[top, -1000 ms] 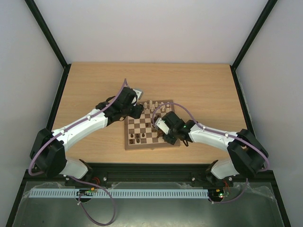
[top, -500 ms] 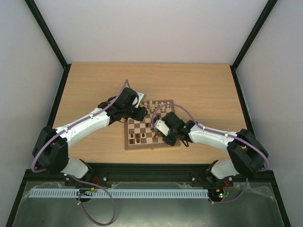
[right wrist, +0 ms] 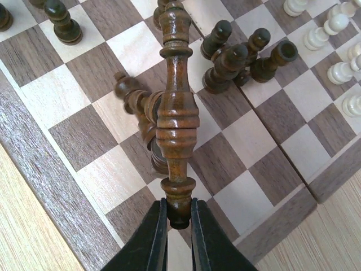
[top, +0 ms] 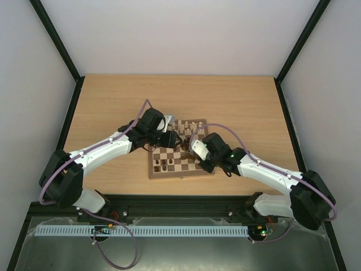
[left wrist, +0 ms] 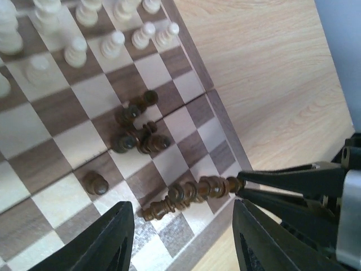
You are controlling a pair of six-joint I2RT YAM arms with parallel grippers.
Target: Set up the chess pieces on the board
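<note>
Pinching one item: my right gripper [right wrist: 177, 217], fingers pressed together on the small knob at one end of a tall dark piece [right wrist: 176, 121].

Item, look: turned wood, glossy dark brown, slim stem with a wide ringed collar about halfway and a second collar farther out. Which end is the base I cannot tell.

Item, place: low over the squares beside the brown border of the board [right wrist: 45, 169], at the side nearest my right arm. Whether it touches the wood I cannot tell. A second dark piece [right wrist: 138, 110] lies just under and beside it, blurred.

Board, contents: pale pieces [left wrist: 76, 53] upright in rows at the far end; a bunch of dark pieces [left wrist: 141, 132] crowded together near the centre fold; a lone dark pawn [left wrist: 96, 183] on its own square; further dark pieces [top: 163, 165] standing near the near-left corner. The board rests on the wooden table [top: 242, 107].

Item, axis: long axis nearly level, running straight out from my fingertips in line with them, free end pointing inward over the board, slantwise across the squares.

My left gripper [left wrist: 183, 243]: fingers spread, nothing between them, above the same part of the board.
</note>
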